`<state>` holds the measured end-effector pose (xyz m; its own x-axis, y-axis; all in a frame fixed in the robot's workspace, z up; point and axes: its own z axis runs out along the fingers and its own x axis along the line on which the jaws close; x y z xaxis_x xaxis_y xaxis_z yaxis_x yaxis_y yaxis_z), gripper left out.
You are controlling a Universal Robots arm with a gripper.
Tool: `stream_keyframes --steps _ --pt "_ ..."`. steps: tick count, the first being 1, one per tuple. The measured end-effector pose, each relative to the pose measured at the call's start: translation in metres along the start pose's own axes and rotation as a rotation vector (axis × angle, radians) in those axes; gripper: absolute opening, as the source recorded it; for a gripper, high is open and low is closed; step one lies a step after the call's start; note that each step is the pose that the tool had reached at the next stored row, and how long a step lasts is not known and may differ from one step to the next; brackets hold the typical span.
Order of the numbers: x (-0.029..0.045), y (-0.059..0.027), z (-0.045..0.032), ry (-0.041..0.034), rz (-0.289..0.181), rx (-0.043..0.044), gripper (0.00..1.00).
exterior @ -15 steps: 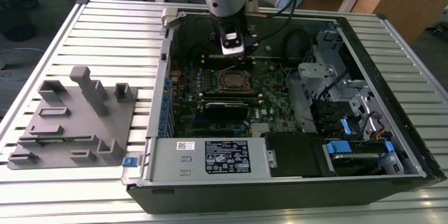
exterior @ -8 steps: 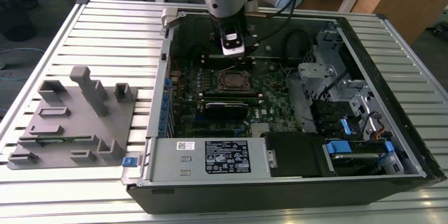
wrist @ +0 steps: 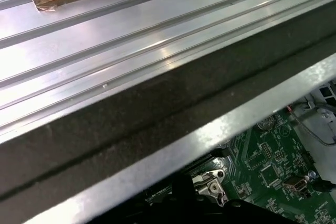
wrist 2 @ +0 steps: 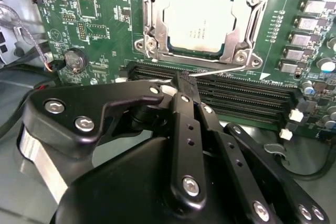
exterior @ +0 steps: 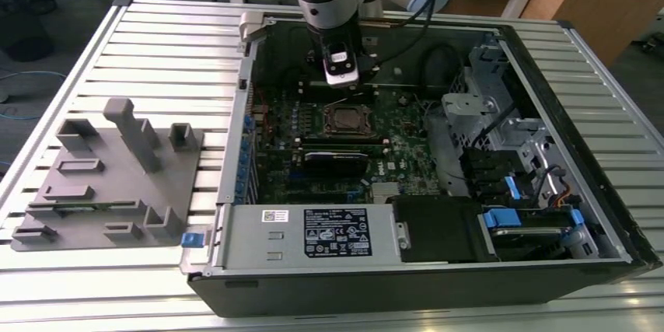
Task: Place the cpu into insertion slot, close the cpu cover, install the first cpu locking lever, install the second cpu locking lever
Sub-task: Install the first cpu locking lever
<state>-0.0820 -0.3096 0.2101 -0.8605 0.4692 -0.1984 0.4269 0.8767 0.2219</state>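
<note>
The fingers of the gripper are drawn together. In the second wrist view their tips meet right at the near end of a thin silvery locking lever; whether they pinch that rod or only press against it I cannot tell. Starting at the exterior view's left, a grey parts holder lies on the ribbed table, well apart from the arm and just beside the open computer case. Toward the middle, the arm reaches down into the case and the gripper hangs close above the green circuit board, just beside the insertion slot. The cpu sits flat and square in that slot. The cpu cover lies down around it, its central cut-out framing the dull metal top, so I judge the first two steps done. The lever work looks to be the step in hand. The rod at the fingertips runs low along the socket edge, between the cover and the long black card slots, but I cannot tell whether its end is hooked under a catch. Nor can I tell the state of the lever on the socket's other side, so neither lever can be counted as locked. At the exterior view's right stands the drive cage, well apart from the gripper.
</note>
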Motion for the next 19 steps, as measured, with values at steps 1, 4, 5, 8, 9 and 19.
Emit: stream_keyframes --steps 1,4,5,8,9,19 --pt "-0.0002 -0.0009 0.0005 0.0005 -0.001 -0.0035 0.11" --pt "-0.0009 -0.0031 0.0013 0.0022 -0.004 -0.0180 0.11" --pt "-0.0012 -0.0038 0.0014 0.0022 -0.005 -0.0220 0.11" --pt "-0.0024 -0.0062 0.0015 0.0032 -0.011 -0.0251 0.11" --pt "-0.0027 -0.0069 0.0016 0.0035 -0.012 -0.0256 0.11" --pt "-0.0041 -0.0101 0.0018 0.0140 -0.019 -0.0670 0.11"
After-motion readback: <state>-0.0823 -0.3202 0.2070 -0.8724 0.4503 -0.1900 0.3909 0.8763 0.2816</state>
